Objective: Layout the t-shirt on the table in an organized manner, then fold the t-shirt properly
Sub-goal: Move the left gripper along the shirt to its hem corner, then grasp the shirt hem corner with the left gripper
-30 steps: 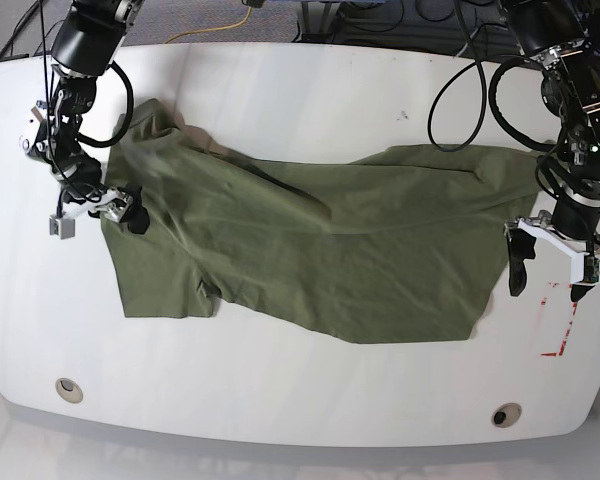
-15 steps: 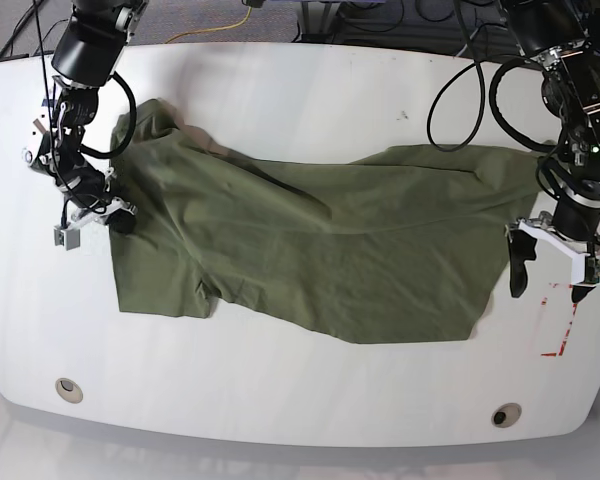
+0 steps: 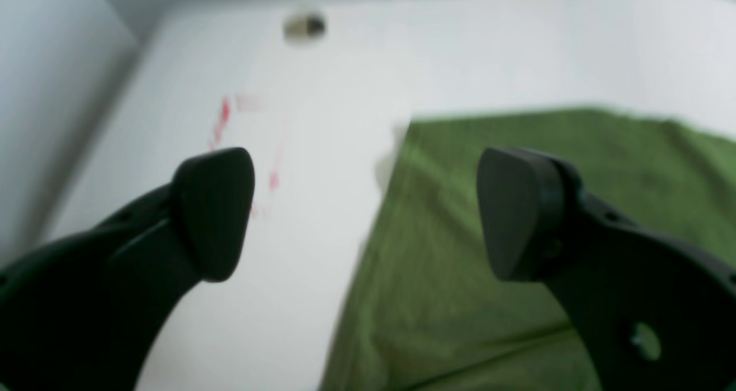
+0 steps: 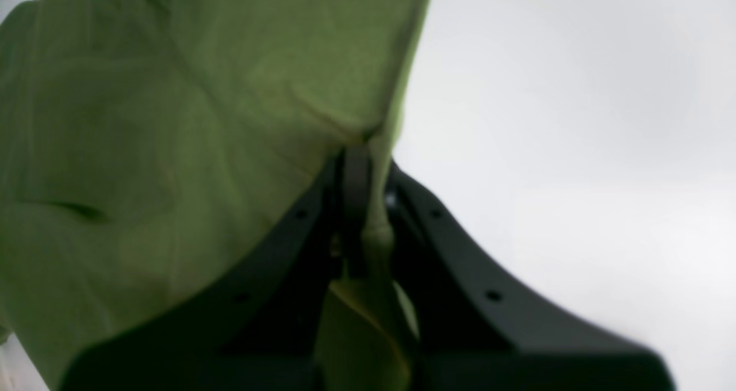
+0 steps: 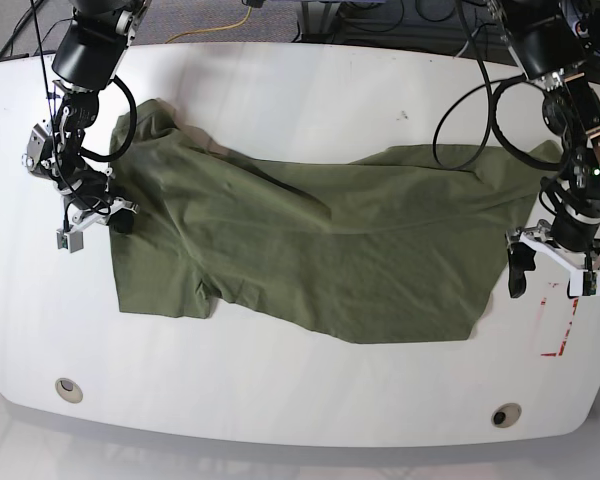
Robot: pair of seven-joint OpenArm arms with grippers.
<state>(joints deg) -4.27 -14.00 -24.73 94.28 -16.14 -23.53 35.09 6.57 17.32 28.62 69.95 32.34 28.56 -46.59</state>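
Right pincer (image 4: pixel 359 167) pinches wrinkled olive t-shirt (image 5: pixel 310 250) edge.

Robot lab: white table (image 5: pixel 300 100), cables (image 5: pixel 460 90), carpet floor (image 5: pixel 200 20).

Your left gripper (image 3: pixel 365 213) hangs with its jaws wide apart, straddling the t-shirt's (image 3: pixel 517 253) straight edge; beyond lie the white table (image 3: pixel 322 92), a grommet hole (image 3: pixel 305 26) (blurred) and red marks (image 3: pixel 221 121).

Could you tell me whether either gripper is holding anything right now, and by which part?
The right gripper pinches the t-shirt at its side edge; the left gripper is open and empty.
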